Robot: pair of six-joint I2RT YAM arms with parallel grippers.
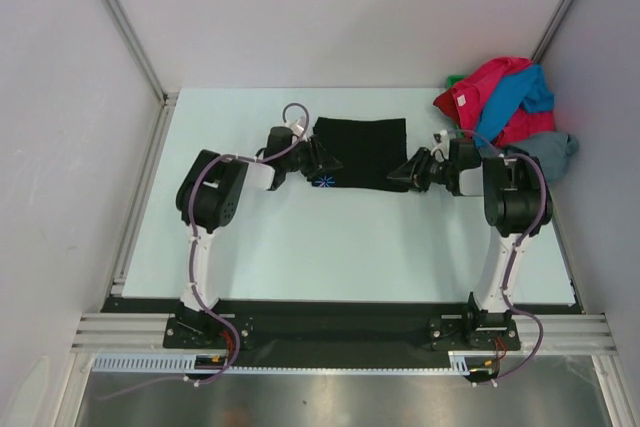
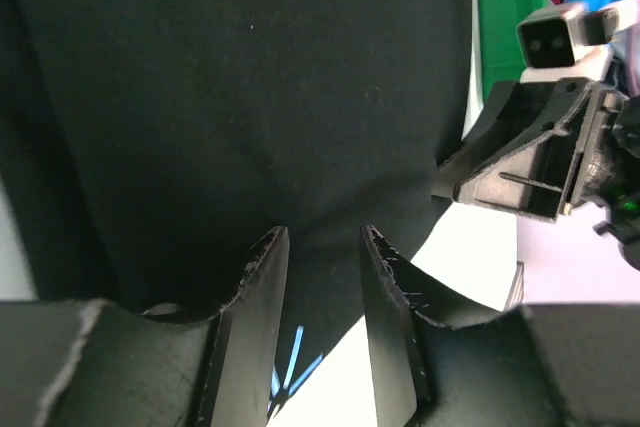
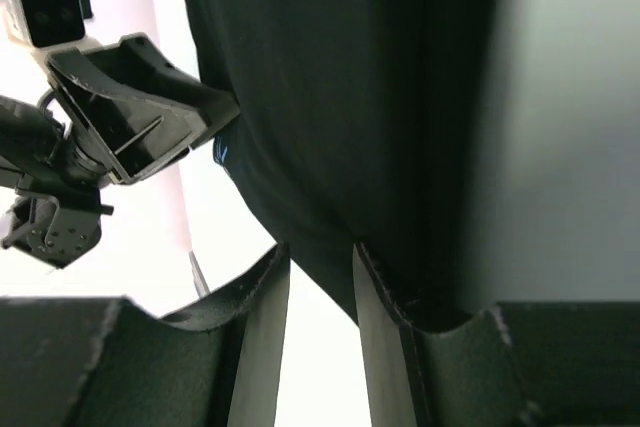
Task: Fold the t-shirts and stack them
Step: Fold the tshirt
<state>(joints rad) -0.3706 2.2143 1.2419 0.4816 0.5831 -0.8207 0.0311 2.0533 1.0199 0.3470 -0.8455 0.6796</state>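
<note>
Black t-shirt lies part-folded; left claw and right claw narrowly parted at its edge, grip unclear; other t-shirts wait heaped.

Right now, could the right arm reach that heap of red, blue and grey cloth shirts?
Probably yes: the heap of coloured cloth shirts lies near the right gripper, with nothing between them.

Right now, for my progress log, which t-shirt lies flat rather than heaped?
The black t-shirt, flat at mid-table; the red, blue and grey ones sit bunched in the far right corner.
</note>
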